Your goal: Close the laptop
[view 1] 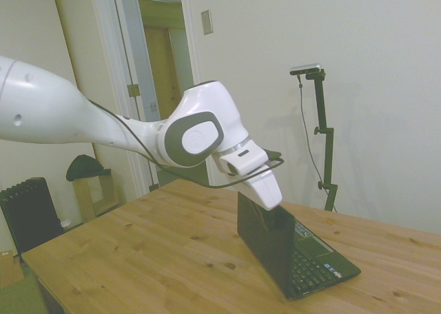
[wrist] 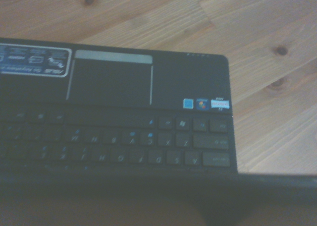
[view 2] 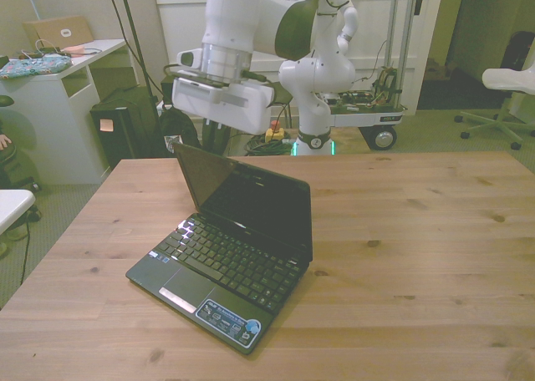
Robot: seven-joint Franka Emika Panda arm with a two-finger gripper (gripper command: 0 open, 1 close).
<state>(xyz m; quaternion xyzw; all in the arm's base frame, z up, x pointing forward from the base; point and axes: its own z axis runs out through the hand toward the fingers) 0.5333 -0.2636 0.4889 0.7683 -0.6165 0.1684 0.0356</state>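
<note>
Laptop (view 2: pixel 226 268) sits near the table's (view 2: pixel 435 256) front edge in the front view, toward that view's left, skewed so one corner points at the camera. From there I see the touchpad and sticker strip nearest, then the keyboard, then the lid (view 2: pixel 251 201) standing roughly upright, perhaps a little tipped toward the keys. The wrist view looks down over the lid's top edge onto the keyboard (wrist: pixel 124 137) and palm rest. Behind the lid's top corner, on the front view's left, hangs the gripper (view 2: pixel 211 134); in the side view it (view 1: pixel 270 214) sits right at the lid's upper edge, seemingly touching. Its fingers are pinched together. I judge the closing is under way, with most of the swing left. To do it well I would push along the arc of the hinge, downward as well as forward, keep contact near the top edge, and go gently so the base does not slide or the lid slam.
</note>
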